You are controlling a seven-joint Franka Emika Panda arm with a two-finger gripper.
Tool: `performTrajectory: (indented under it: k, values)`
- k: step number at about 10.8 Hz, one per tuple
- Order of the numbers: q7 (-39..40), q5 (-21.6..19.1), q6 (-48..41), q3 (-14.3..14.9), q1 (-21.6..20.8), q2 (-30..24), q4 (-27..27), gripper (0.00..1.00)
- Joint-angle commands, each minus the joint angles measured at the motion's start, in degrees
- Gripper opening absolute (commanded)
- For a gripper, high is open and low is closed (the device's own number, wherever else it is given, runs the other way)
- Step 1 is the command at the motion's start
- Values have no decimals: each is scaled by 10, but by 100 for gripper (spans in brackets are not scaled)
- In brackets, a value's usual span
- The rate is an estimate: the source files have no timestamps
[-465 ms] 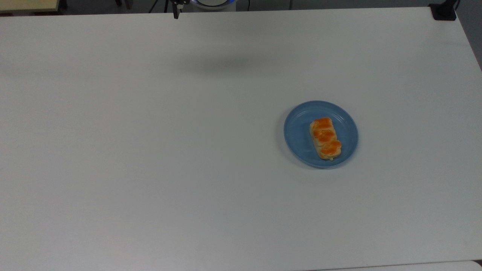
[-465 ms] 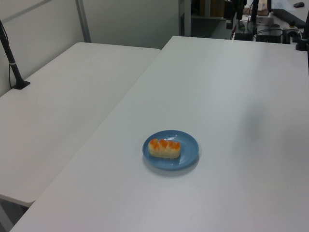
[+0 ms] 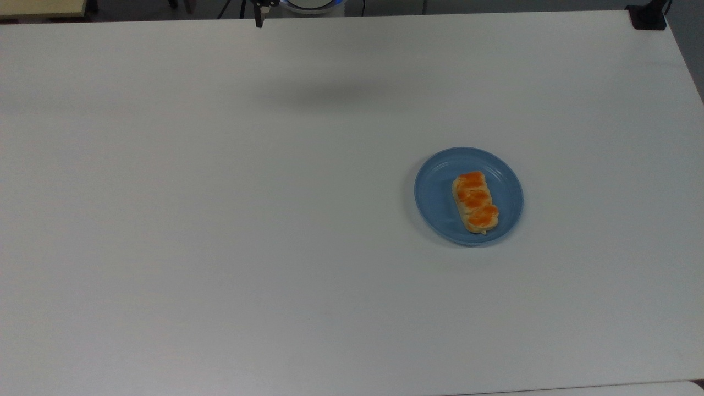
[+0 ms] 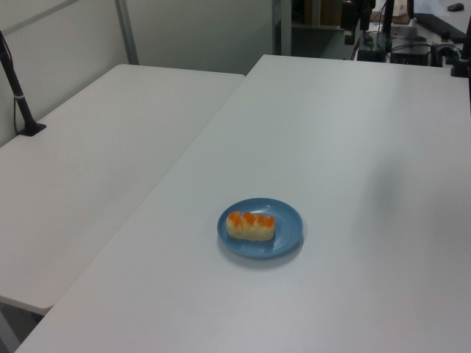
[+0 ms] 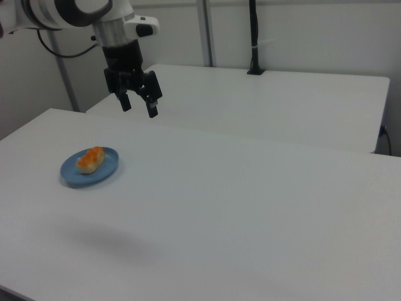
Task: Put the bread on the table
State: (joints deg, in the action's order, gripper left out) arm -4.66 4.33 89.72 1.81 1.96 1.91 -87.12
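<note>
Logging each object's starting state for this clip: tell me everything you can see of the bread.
The bread is a small oblong loaf, pale tan on its sides, with three glossy orange-brown bumps in a row along its top. It looks whole and soft. It lies flat on the blue plate, its length running mostly top to bottom in the top view, near the plate's centre. Only the plate touches it. The gripper hangs open in the air, well apart from it.
</note>
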Motion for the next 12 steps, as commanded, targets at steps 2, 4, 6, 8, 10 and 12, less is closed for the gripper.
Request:
performTrajectory:
  k: [2, 4, 6, 8, 10, 12]
  values:
    - [13, -15, 2, 2, -3, -6, -5, 100]
    - [13, -15, 4, 2, -3, -6, -5, 100]
    - [13, -15, 2, 2, -2, -6, -5, 100]
    - [13, -16, 2, 2, -2, -6, -5, 100]
    - [13, -16, 5, -1, -5, -2, -5, 100]
    - [13, -18, 5, -4, -10, 1, -7, 100]
